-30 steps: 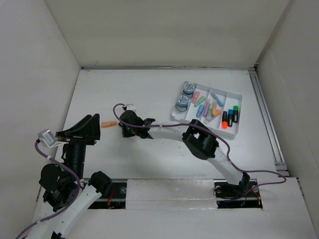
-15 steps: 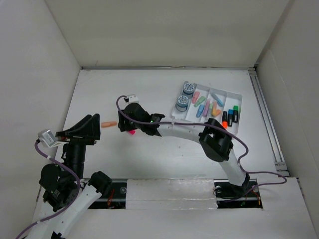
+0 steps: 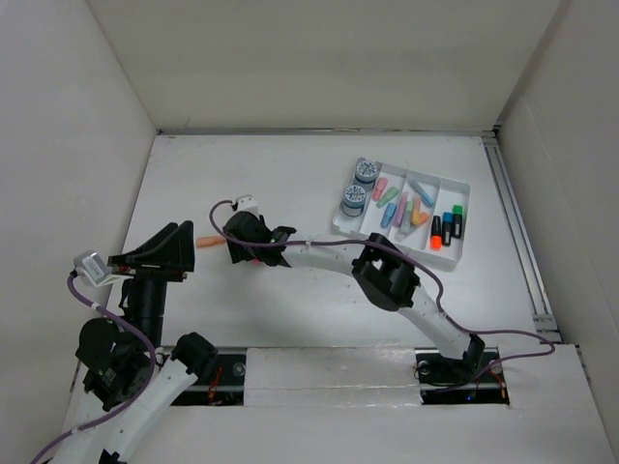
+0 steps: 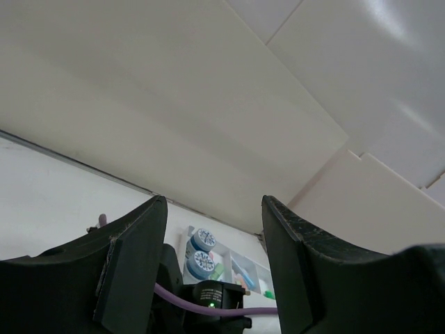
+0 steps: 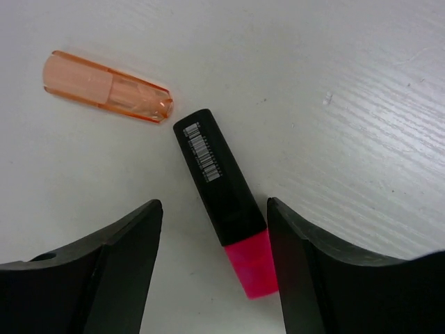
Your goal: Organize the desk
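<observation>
On the white desk lies a black highlighter with a pink cap, flat and slanted. My right gripper hovers over it, open, one finger on each side of the pink end without touching it. A loose translucent orange cap rests just beyond the highlighter's black end. From above, the right gripper covers the highlighter, and the orange cap shows to its left. My left gripper is raised at the left, open and holding nothing; its wrist view faces the back wall.
A white compartmented tray sits at the back right, holding two tape rolls, several pastel caps and several highlighters. White walls bound the desk on three sides. The right arm stretches across the desk's middle.
My right gripper has gone from shut to open. Its arm swung slightly right, then back left over the highlighter. The left arm has not moved.
</observation>
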`<state>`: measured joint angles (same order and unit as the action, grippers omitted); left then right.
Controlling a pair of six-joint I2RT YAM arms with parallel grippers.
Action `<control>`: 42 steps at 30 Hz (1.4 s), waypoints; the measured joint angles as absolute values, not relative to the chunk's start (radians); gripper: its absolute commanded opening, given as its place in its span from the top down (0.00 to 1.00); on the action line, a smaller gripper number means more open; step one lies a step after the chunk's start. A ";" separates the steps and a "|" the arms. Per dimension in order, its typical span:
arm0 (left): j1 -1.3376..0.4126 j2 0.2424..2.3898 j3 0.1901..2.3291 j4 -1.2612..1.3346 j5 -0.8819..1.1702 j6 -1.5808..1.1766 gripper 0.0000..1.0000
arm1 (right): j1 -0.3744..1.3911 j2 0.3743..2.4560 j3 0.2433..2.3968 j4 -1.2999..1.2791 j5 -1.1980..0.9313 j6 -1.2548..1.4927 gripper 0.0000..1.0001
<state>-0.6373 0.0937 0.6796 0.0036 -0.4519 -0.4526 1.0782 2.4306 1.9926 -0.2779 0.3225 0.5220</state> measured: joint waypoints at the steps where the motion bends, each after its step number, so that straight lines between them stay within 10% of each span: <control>1: -0.637 0.094 0.680 0.004 -0.452 -0.453 0.48 | 1.082 2.434 1.997 -0.286 0.332 0.517 0.40; 14: -0.637 0.093 0.680 0.004 -0.451 -0.452 0.47 | 1.121 2.450 1.992 -0.312 0.570 0.471 0.85; 31: -0.637 0.087 0.680 0.003 -0.444 -0.450 0.47 | 0.921 1.886 1.333 0.021 0.302 0.711 0.90; 42: -0.637 0.086 0.680 0.004 -0.436 -0.450 0.47 | 0.295 1.388 0.844 0.132 0.215 0.875 0.90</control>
